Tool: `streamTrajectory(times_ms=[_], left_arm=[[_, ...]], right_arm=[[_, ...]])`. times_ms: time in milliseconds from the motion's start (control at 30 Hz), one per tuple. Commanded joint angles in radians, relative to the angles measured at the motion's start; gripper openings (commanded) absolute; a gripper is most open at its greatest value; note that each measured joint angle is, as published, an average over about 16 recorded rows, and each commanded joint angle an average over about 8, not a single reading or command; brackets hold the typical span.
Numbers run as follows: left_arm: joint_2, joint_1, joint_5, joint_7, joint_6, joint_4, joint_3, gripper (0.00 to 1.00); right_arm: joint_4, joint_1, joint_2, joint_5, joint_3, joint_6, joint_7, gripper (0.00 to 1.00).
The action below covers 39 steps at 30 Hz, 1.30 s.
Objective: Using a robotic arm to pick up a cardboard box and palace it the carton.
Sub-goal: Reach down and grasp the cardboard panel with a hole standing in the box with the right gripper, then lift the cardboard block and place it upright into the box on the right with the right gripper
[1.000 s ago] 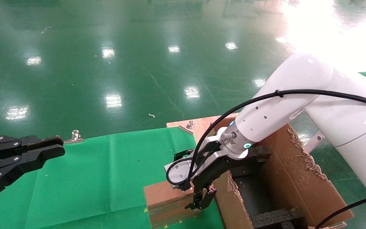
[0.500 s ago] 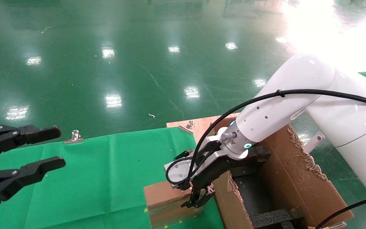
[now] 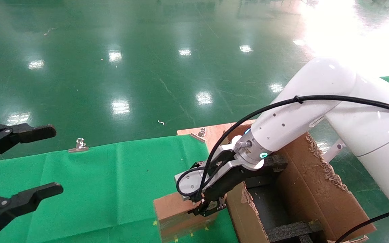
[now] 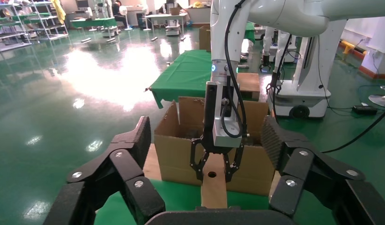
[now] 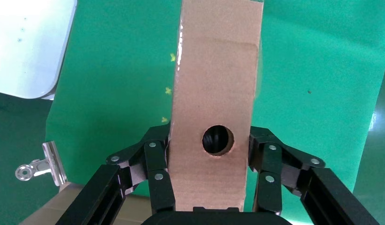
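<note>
The small brown cardboard box [image 3: 170,210] lies on the green cloth, close beside the large carton [image 3: 311,189]. My right arm's white wrist with the teal ring reaches down to it. The right gripper [image 3: 207,206] straddles the box's end, and its fingers are closing in on both side faces. In the right wrist view the box [image 5: 214,84] with a round hole fills the space between the fingers of the right gripper [image 5: 209,154]. My left gripper [image 3: 55,158] hangs open and empty at the far left. From the left wrist view the box [image 4: 214,190] stands in front of the carton [image 4: 176,154].
The green cloth [image 3: 113,182] covers the table. Binder clips [image 3: 79,144] hold its far edge. Black foam inserts [image 3: 292,229] lie inside the carton, whose flaps are torn. A bare wooden board [image 3: 214,133] shows behind the carton. Shiny green floor lies beyond.
The left gripper has opened wide from shut. The right gripper has stayed low over the box end and its fingers have closed in toward the box's sides.
</note>
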Motion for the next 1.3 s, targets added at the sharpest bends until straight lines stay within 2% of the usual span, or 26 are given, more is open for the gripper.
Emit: streamTrajectory(times_ms=[33,300,800,1033,1300], left_arm=[[0.000,0.000,0.000,0.000,0.000,0.000,0.000,1.00],[0.000,0.000,0.000,0.000,0.000,0.000,0.000,1.00],[0.000,0.000,0.000,0.000,0.000,0.000,0.000,1.00],[0.000,0.000,0.000,0.000,0.000,0.000,0.000,1.00],[0.000,0.000,0.000,0.000,0.000,0.000,0.000,1.00]], right_arm=[[0.000,-0.001,0.000,0.000,0.000,0.000,0.001,0.00],[-0.033,0.047,0.007,0.025,0.008,-0.005,-0.018,0.00],[-0.268,0.366,0.042,0.134,-0.041,-0.030,-0.179,0.00],[-0.363,0.502,0.062,0.224,-0.111,-0.036,-0.251,0.00],[-0.433,0.573,0.110,0.309,-0.229,-0.036,-0.294,0.00]])
